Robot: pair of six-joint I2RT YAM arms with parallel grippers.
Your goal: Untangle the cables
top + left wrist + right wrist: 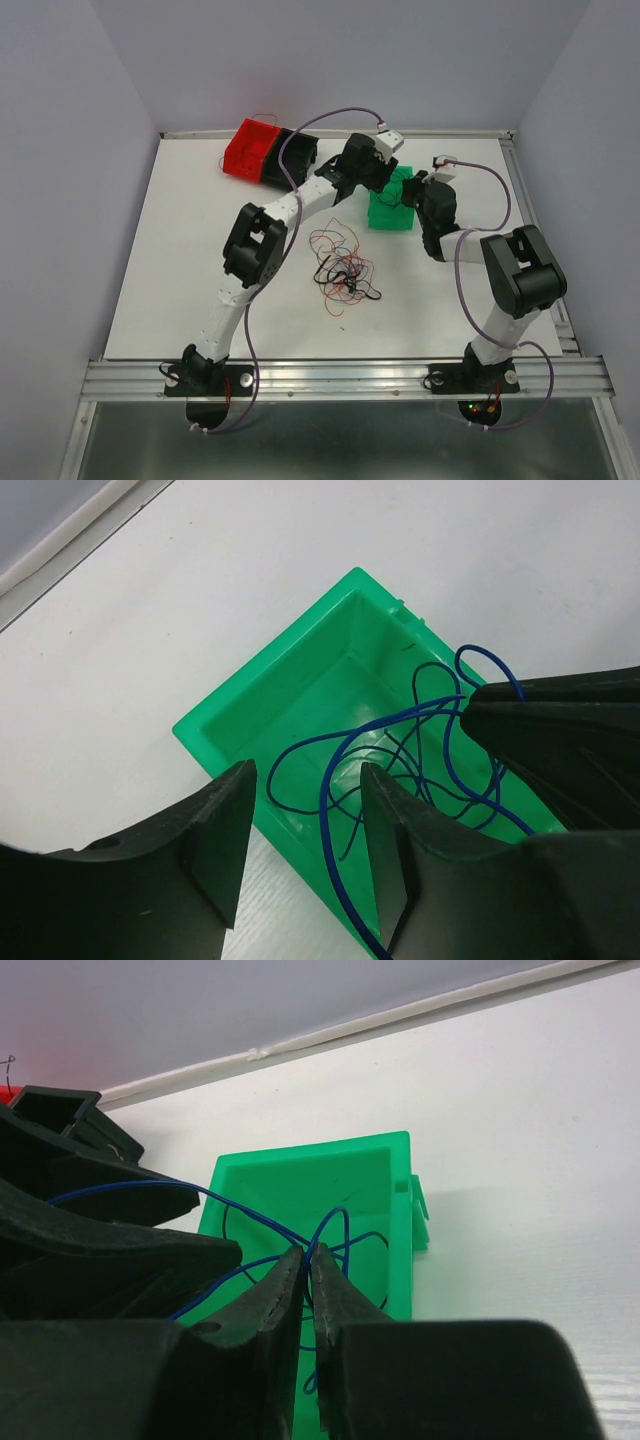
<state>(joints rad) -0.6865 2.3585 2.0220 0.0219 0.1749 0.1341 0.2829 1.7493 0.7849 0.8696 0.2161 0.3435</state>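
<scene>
White table [190,260] open frame-left; over green bin [390,218] my left gripper [305,780] gapes, right gripper [307,1252] pinches blue cable [250,1209]

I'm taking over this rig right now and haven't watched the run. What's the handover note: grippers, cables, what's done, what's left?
Left gripper: open over the green bin, with the blue cable running loose between its fingers.
Right gripper: closed on the blue cable at its tips, above the same bin.
Done: the blue cable is out of the tangle, mostly looped inside the green bin.
Left: release it, then sort the tangle of red, orange and black cables on the table. The red bin and black bin sit far left.
</scene>
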